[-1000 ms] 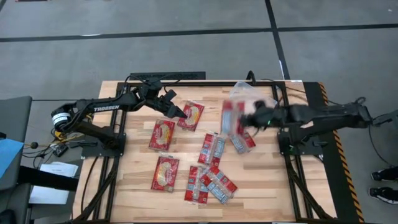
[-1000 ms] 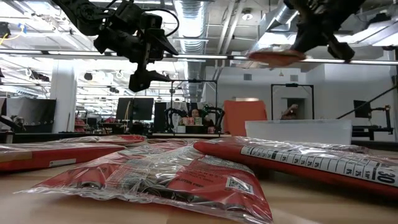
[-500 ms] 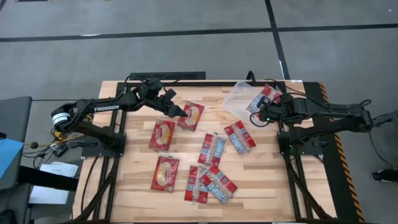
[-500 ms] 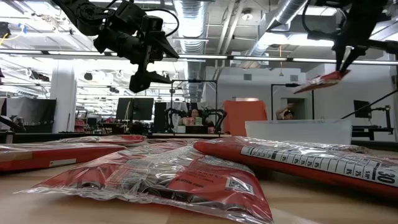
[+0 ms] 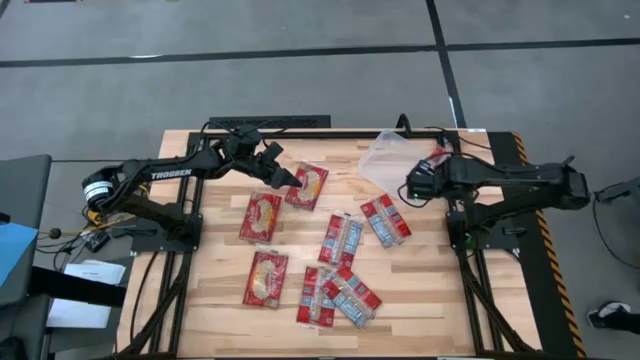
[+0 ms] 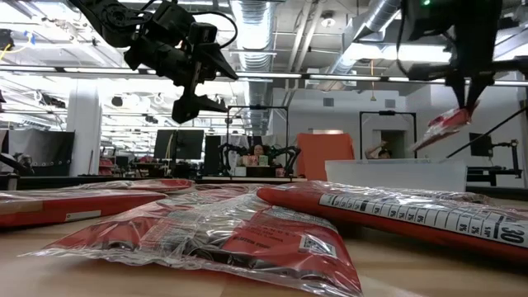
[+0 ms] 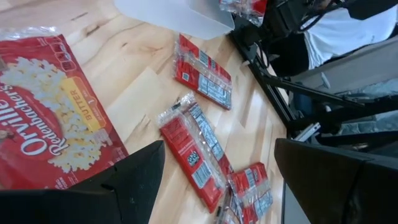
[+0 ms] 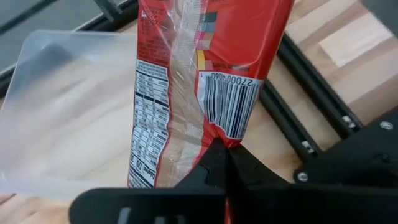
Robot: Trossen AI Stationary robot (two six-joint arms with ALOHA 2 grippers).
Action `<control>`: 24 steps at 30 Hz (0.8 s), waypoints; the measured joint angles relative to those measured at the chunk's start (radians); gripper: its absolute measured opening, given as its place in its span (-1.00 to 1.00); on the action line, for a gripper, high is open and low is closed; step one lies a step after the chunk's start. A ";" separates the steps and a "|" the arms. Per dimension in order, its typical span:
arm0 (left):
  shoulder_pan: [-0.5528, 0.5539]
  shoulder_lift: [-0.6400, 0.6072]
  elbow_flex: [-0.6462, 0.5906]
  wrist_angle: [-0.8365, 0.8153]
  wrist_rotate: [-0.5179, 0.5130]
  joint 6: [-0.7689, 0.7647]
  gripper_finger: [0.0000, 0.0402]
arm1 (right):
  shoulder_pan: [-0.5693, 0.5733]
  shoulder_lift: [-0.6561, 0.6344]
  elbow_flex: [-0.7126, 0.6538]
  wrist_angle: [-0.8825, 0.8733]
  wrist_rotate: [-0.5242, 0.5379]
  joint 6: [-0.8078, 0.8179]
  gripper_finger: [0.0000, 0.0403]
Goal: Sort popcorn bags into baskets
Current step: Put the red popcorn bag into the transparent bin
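Several red popcorn bags lie flat on the wooden table: yellow-oval ones (image 5: 260, 216) on the left, blue-white ones (image 5: 340, 238) in the middle. The clear basket (image 5: 392, 158) sits at the far right corner. My right gripper (image 5: 432, 168) is shut on one more bag (image 6: 445, 129), above the basket's right end (image 6: 396, 173). My left gripper (image 5: 290, 178) hovers open above a yellow-oval bag (image 5: 306, 186), touching nothing; in the left wrist view its fingers frame the blue-white bags (image 7: 200, 67). My right gripper (image 8: 222, 149) pinches the bag between its two fingers by an end edge, next to the barcode (image 8: 231, 118). The fingers (image 6: 470, 99) come from above, pointing down. The bag hangs below them, tilted and lifted clear, over the basket (image 8: 68, 106).
Dark arm frames run along both sides of the table (image 5: 480, 250). Bare wood shows along the near edge and the near left corner (image 5: 190, 310). Beyond the table the low view shows a room with desks and screens.
My right gripper has carried the bag from over the table's middle toward the far right corner, above the basket, and tipped to point down. The bag, held about level a second ago, now hangs steeply below the fingers.
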 joint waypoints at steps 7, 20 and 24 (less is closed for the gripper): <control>0.000 0.000 0.000 0.000 -0.006 -0.001 0.46 | -0.148 0.022 0.000 0.088 -0.045 -0.222 -0.93; 0.000 0.000 0.000 -0.006 -0.006 0.000 0.46 | -0.209 0.102 0.000 0.128 -0.097 -0.274 -0.89; 0.000 0.000 0.000 -0.005 -0.007 0.000 0.46 | -0.212 0.144 0.000 0.135 -0.098 -0.275 -0.92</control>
